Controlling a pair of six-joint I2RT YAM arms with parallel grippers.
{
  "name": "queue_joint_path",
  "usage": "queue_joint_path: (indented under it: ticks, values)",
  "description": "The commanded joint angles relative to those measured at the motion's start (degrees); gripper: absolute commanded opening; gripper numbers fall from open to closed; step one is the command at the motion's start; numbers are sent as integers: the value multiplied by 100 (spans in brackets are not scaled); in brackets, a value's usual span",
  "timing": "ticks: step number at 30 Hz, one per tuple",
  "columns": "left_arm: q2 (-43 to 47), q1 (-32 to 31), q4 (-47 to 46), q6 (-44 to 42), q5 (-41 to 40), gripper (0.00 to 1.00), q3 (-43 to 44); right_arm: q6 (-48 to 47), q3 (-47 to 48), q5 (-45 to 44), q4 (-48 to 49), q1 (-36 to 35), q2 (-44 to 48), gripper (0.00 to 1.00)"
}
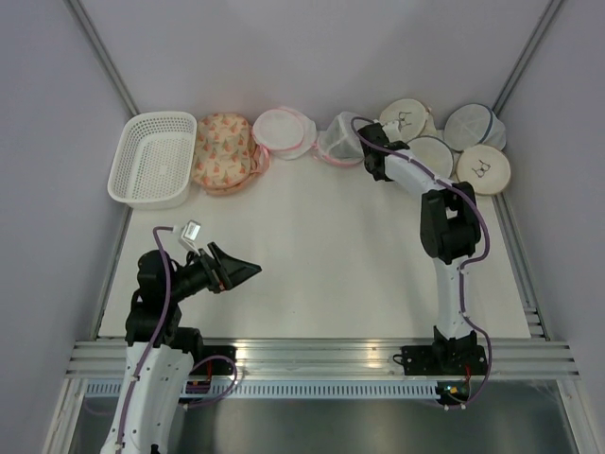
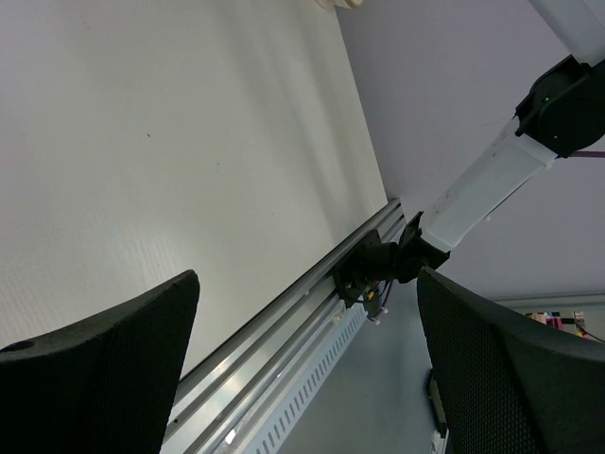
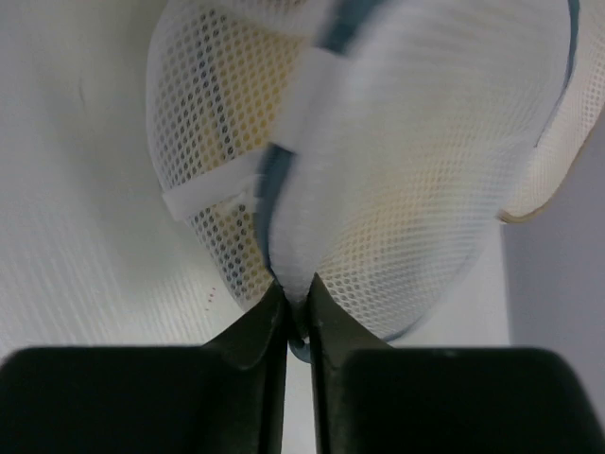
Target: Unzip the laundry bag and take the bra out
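The laundry bag (image 3: 378, 142), white mesh with a dark blue zip rim, fills the right wrist view. Something yellowish shows through its mesh; the bra itself cannot be made out. My right gripper (image 3: 298, 317) is shut on the bag's lower edge at the blue rim. In the top view the right gripper (image 1: 367, 142) reaches to the back of the table and touches the blue-rimmed white mesh bag (image 1: 338, 138). My left gripper (image 1: 248, 270) is open and empty, raised at the front left, and points right. In its own view the left gripper (image 2: 304, 284) frames the table edge and my right arm.
A white slotted basket (image 1: 151, 159) stands at the back left, with a peach floral pouch (image 1: 223, 151) and a pink-trimmed white bag (image 1: 282, 132) beside it. Beige round bags (image 1: 482, 168) and a blue-rimmed one (image 1: 473, 123) crowd the back right. A metal rail (image 1: 321, 357) runs along the front.
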State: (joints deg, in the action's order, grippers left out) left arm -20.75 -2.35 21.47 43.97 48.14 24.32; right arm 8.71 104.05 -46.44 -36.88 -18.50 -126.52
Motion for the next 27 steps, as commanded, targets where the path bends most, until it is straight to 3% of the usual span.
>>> queue_joint_path:
  ticks: [1, 2, 12, 19, 27]
  values:
    - [36, -2, 85, -72, -42, 100, 73, 165, 230, -112, -336, 171, 30, 8]
    - [36, -2, 85, -72, -33, 100, 56, 262, 178, -85, -407, 189, 92, 0]
    - [-157, -2, 24, -134, -279, 100, 301, 0, -2473, 2040, 331, -83, 2453, 0]
    - [-771, -11, -380, -90, -130, 100, 565, -685, -4381, 3227, 1182, -785, 4344, 0]
    - [-1878, -29, -750, -134, 441, 100, 1022, -1872, -5412, 4009, 1737, -1823, 6270, 0]
